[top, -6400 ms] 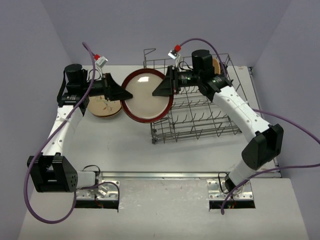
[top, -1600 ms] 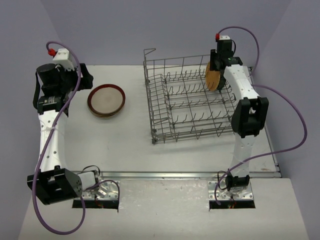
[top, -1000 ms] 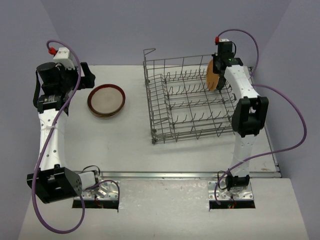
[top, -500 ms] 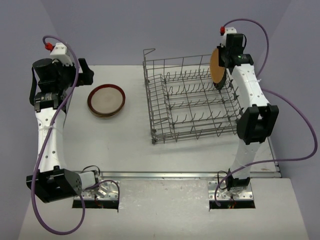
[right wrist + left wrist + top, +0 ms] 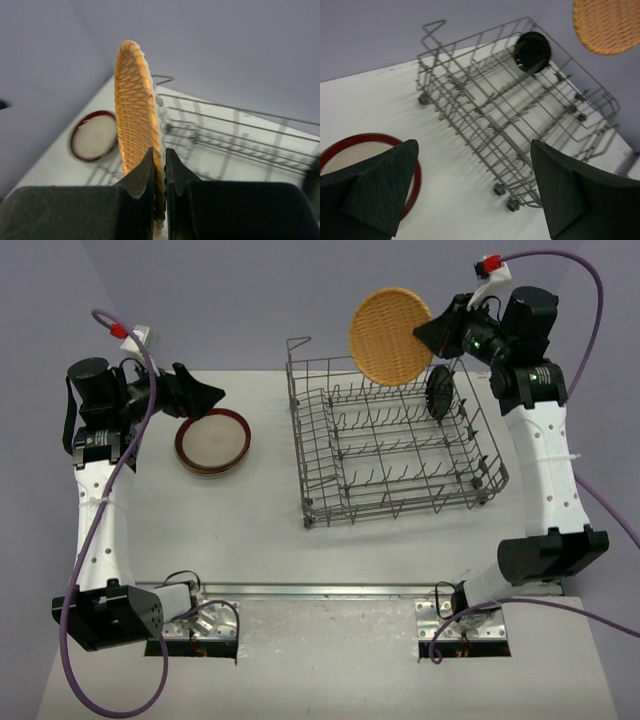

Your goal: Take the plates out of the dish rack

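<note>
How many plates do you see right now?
3. A woven orange plate in the right claw above the dish rack; a dark plate upright in the rack's far right corner; a red-rimmed plate on the table, possibly hiding more beneath.

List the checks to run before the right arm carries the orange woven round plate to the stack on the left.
1. Right gripper clamped on orange woven round plate rim: ok.
2. Plate clear above grey wire dish rack: ok.
3. Left gripper open, empty: ok.
4. Room above red-rimmed plate stack: cannot tell; left gripper hangs close by.
5. Rack emptied: not ok; black round plate stands inside.
</note>
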Controlling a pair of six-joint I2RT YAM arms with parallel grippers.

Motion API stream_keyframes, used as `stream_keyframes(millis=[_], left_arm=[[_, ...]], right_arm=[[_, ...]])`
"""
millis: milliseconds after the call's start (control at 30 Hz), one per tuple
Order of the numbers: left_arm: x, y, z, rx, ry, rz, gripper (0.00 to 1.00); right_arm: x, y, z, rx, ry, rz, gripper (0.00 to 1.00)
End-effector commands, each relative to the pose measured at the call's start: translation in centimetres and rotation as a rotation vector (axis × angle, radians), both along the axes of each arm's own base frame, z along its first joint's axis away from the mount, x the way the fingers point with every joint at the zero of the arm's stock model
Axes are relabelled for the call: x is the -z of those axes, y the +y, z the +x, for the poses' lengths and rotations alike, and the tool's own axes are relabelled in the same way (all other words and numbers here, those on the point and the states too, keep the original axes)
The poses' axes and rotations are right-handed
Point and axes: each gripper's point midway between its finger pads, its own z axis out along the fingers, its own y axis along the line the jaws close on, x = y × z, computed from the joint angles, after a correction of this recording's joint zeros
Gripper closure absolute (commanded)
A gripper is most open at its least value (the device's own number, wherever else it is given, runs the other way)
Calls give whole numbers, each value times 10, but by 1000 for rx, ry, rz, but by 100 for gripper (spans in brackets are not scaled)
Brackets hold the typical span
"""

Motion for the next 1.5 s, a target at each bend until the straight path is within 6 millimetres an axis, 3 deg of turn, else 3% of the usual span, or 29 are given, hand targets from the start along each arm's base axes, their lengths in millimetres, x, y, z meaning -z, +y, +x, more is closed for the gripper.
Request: stream_keyframes(millis=[0,67,300,400,500,667,733,767,867,933,967,1000,1100,1167,1267,1400,1467], left_arm=[[-23,-56,-41,319,-33,-89,8],[-23,-67,-47,370,-12,-100,11],[-10,-105,-65,522,66,-132,15],[2,-126,-70,567,106,-128,19],[13,-133,-67,565,138,-126,26],[22,-134,-64,556,154,-119,55],[22,-135,-65,563,159,-124,88],[22,-135,-65,564,161,-127,97],[20,-131,-64,554,171,-146,100],[19,-117,-55,516,177,-175,100],[20,-102,-45,475,195,-204,100],[23,-91,-37,444,212,-223,100],[44,-41,-5,278,303,-293,100],[69,2,23,125,362,-303,100],[114,44,44,-9,493,-333,100],[154,76,65,-124,570,-338,100],[163,86,73,-148,584,-351,100]], right_arm=[[-5,74,-62,-441,134,263,100],[9,94,-75,-515,198,298,100],[28,161,-125,-719,237,265,100],[36,177,-135,-760,254,252,100],[37,183,-141,-778,260,247,100],[41,186,-145,-794,271,240,100],[45,187,-143,-785,272,232,100],[48,186,-140,-772,279,228,100],[54,185,-131,-722,285,206,70],[60,180,-121,-652,287,181,28],[63,176,-118,-623,293,170,12],[65,170,-109,-561,275,150,6],[74,145,-90,-437,291,133,1],[79,130,-84,-394,312,141,1],[90,100,-73,-330,362,180,1],[96,83,-72,-299,375,190,1],[95,82,-74,-300,364,186,1]])
